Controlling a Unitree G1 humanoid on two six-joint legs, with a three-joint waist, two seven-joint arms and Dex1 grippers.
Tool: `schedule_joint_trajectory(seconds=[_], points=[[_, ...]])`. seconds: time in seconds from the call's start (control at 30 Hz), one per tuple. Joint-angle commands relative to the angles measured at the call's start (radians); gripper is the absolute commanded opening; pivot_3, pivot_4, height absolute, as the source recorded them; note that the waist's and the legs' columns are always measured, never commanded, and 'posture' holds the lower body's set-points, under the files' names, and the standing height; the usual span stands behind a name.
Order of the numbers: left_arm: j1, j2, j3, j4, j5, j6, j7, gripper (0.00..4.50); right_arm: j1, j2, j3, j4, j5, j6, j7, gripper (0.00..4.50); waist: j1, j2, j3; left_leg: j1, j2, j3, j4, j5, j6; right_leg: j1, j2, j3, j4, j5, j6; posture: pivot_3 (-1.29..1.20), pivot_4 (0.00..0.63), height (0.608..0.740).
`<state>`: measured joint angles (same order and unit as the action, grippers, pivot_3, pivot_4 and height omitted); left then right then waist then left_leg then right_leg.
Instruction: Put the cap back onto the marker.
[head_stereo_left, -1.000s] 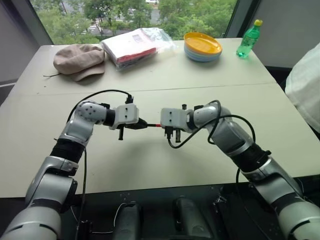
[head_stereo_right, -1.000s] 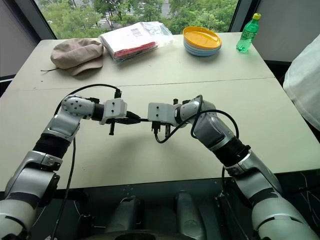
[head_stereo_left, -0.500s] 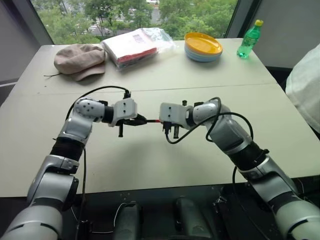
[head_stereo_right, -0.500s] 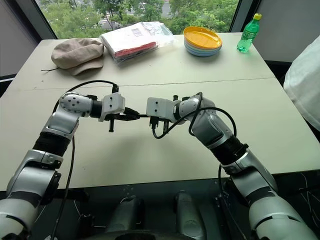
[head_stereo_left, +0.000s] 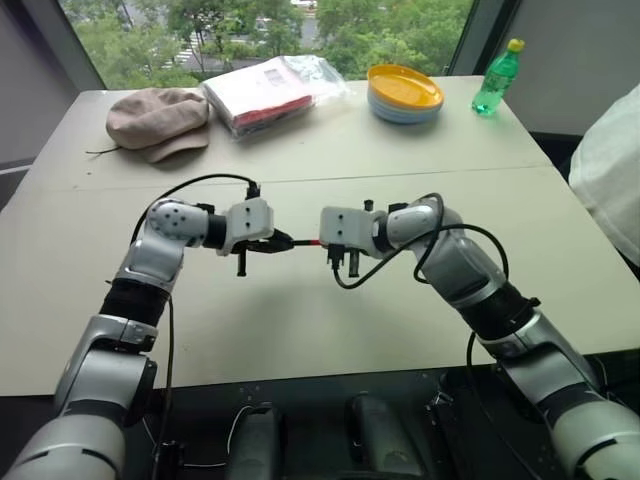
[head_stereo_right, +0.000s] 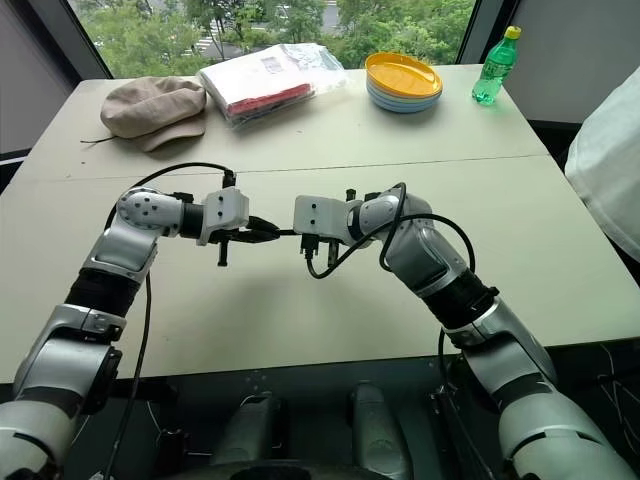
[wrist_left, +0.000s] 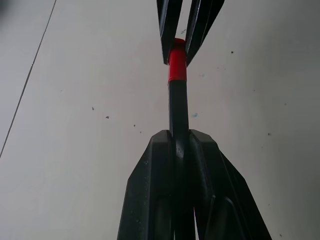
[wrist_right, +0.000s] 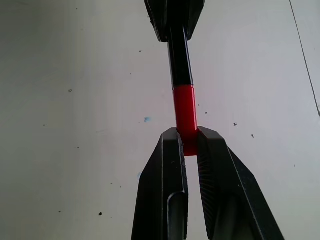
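Left wrist view: left gripper (wrist_left: 179, 137) with two black fingers clamped on the thin black plastic marker (wrist_left: 177, 107), which runs straight out from the pinch. At its far end sits the small red cylindrical plastic cap (wrist_left: 177, 66), flush against the black barrel with no gap visible between them; marker tip not visible. The right gripper comes in from the opposite side and its fingers close on the cap's far end.

Right wrist view, same thing mirrored: right gripper (wrist_right: 189, 142) pinching the red cap (wrist_right: 183, 107) near its end, ribbed finger pad (wrist_right: 210, 170) against it, black marker body (wrist_right: 179, 55) continuing on into the left gripper's fingers.

Left eye view: both arms meet mid-air above the beige table (head_stereo_left: 300, 330), near its middle, grippers tip to tip, marker roughly level between them and off the surface; red cap (head_stereo_left: 308, 242) shows as a short red stretch just beside the right gripper (head_stereo_left: 322, 241).

Far side of table: tan cloth hat (head_stereo_left: 155, 118), bagged red and white packet (head_stereo_left: 268, 90), stack of plates with a yellow one on top (head_stereo_left: 405, 92), green plastic bottle with yellow lid (head_stereo_left: 497, 80), all well apart from the grippers
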<state>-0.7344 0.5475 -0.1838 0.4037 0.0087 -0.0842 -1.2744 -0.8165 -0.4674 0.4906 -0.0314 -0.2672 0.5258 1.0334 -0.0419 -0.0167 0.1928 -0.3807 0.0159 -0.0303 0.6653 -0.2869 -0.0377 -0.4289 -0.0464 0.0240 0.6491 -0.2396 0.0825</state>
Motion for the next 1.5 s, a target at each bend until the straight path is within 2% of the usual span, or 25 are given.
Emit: schedule_joint_trajectory(seconds=[0.03, 0.13, 0.27, 0.3, 0.43, 0.57, 0.83, 0.97, 1.2, 1.5], points=[[0.024, -0.009, -0.007, -0.08, -0.032, 0.022, 0.011, 0.0, -0.036, 0.012, -0.031, -0.025, 0.032, -0.058, -0.003, 0.87, 0.0, 0.0, 0.0, 0.0, 0.0, 0.0, 0.0, 0.0, 0.0, 0.0, 0.0, 0.0, 0.0, 0.0, 0.0, 0.0, 0.15, 0.74], [0.052, 0.004, -0.001, -0.115, -0.032, 0.051, 0.028, 0.0, -0.036, -0.006, -0.036, -0.007, 0.03, -0.07, -0.004, 2.2, 0.0, 0.0, 0.0, 0.0, 0.0, 0.0, 0.0, 0.0, 0.0, 0.0, 0.0, 0.0, 0.0, 0.0, 0.0, 0.0, 0.15, 0.74], [0.108, 0.042, 0.019, -0.15, -0.027, 0.095, 0.072, 0.0, -0.034, -0.05, -0.065, -0.005, 0.041, -0.058, 0.005, 4.33, 0.0, 0.0, 0.0, 0.0, 0.0, 0.0, 0.0, 0.0, 0.0, 0.0, 0.0, 0.0, 0.0, 0.0, 0.0, 0.0, 0.15, 0.74], [0.121, 0.052, 0.025, -0.157, -0.024, 0.109, 0.09, 0.0, -0.03, -0.063, -0.078, -0.015, 0.053, -0.046, 0.012, 4.42, 0.0, 0.0, 0.0, 0.0, 0.0, 0.0, 0.0, 0.0, 0.0, 0.0, 0.0, 0.0, 0.0, 0.0, 0.0, 0.0, 0.15, 0.74], [0.155, 0.075, 0.043, -0.177, -0.018, 0.155, 0.163, 0.0, -0.014, -0.091, -0.12, -0.046, 0.094, -0.002, 0.021, 4.42, 0.001, 0.0, 0.0, 0.0, 0.0, 0.0, 0.0, 0.0, 0.0, 0.0, 0.0, 0.0, 0.0, 0.0, 0.0, 0.0, 0.15, 0.74], [0.19, 0.025, 0.17, -0.277, -0.069, 0.444, 0.386, 0.0, 0.059, -0.118, -0.203, -0.117, 0.161, 0.085, 0.01, 4.42, 0.004, 0.0, 0.0, 0.0, 0.0, -0.001, 0.0, 0.0, 0.0, 0.0, 0.0, 0.0, 0.0, 0.0, 0.0, 0.0, 0.15, 0.74], [0.282, -0.101, 0.383, -0.587, -0.158, 0.945, 0.711, 0.0, 0.153, -0.112, -0.236, -0.243, 0.233, 0.192, -0.036, 4.42, 0.0, 0.0, 0.0, 0.0, 0.0, -0.001, 0.0, 0.0, 0.0, 0.0, 0.0, 0.0, 0.001, 0.0, 0.0, 0.0, 0.15, 0.74], [0.332, -0.221, 0.503, -0.752, -0.184, 1.202, 0.884, 0.0, 0.162, -0.103, -0.239, -0.255, 0.261, 0.215, -0.069, 4.42, 0.001, 0.0, 0.0, 0.0, 0.0, -0.002, 0.001, 0.0, 0.0, 0.0, -0.001, 0.0, 0.001, 0.0, 0.0, 0.0, 0.15, 0.74], [0.389, -0.295, 0.566, -0.884, -0.187, 1.369, 1.018, 0.0, 0.152, -0.099, -0.214, -0.238, 0.289, 0.201, -0.087, 4.42, 0.003, 0.0, 0.0, 0.0, 0.0, -0.001, 0.001, 0.0, 0.0, 0.0, -0.001, 0.0, 0.001, 0.0, 0.0, 0.0, 0.15, 0.74], [0.41, -0.302, 0.571, -0.909, -0.195, 1.396, 1.077, 0.0, 0.133, -0.124, -0.224, -0.284, 0.407, 0.199, 0.007, 4.42, 0.004, 0.0, 0.0, 0.001, 0.0, -0.001, 0.0, 0.0, 0.0, 0.001, -0.001, 0.0, 0.001, 0.0, 0.0, 0.0, 0.15, 0.74]])
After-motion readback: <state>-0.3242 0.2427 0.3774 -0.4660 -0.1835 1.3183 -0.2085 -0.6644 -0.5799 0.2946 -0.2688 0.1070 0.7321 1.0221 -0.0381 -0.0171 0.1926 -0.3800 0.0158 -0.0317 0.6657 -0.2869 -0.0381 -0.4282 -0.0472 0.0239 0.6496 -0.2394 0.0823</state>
